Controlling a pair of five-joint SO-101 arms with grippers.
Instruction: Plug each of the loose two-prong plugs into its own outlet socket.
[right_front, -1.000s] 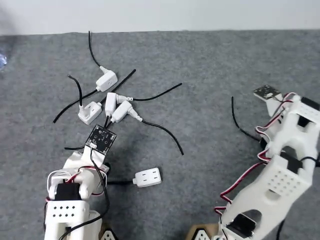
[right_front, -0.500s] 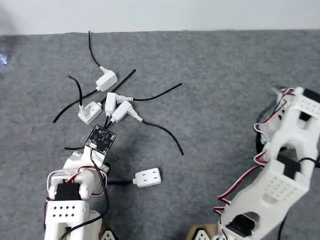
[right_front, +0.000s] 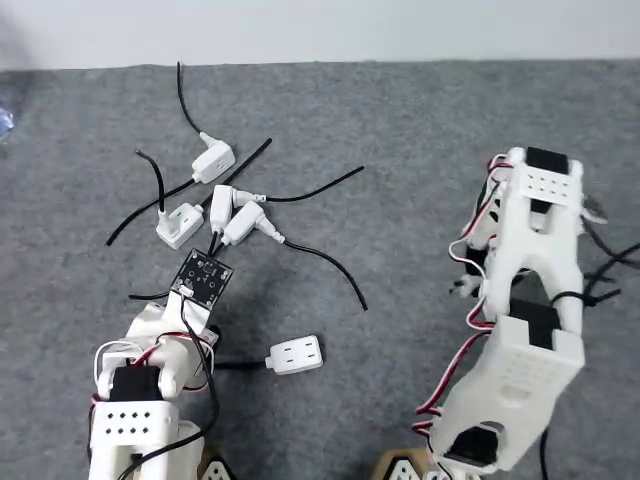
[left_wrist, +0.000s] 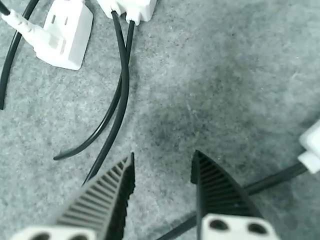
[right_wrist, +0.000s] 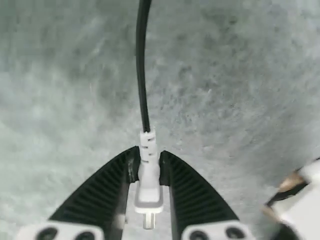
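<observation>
My right gripper (right_wrist: 149, 155) is shut on a small white two-prong plug (right_wrist: 148, 176); its black cord (right_wrist: 142, 65) runs away over the grey mat. In the high view the right arm (right_front: 530, 230) stands at the right side, well apart from the other parts. My left gripper (left_wrist: 163, 159) is open just above the mat, with nothing between its fingers. Beyond it lie a white outlet socket (left_wrist: 67, 32) and two plug bodies (left_wrist: 127, 6) with black cords. In the high view the left arm's wrist (right_front: 203, 276) sits just short of those two plugs (right_front: 232, 215).
More white pieces lie at the back left: an angled plug (right_front: 213, 160) and an outlet block (right_front: 180, 224). Another outlet (right_front: 296, 354) with its cord rests beside the left arm. Loose black cords cross the mat (right_front: 400, 130), whose middle is bare.
The right arm has swung left toward the table's middle and turned its wrist, carrying the plug and its cord along. The left arm and the pieces at the left have not moved.
</observation>
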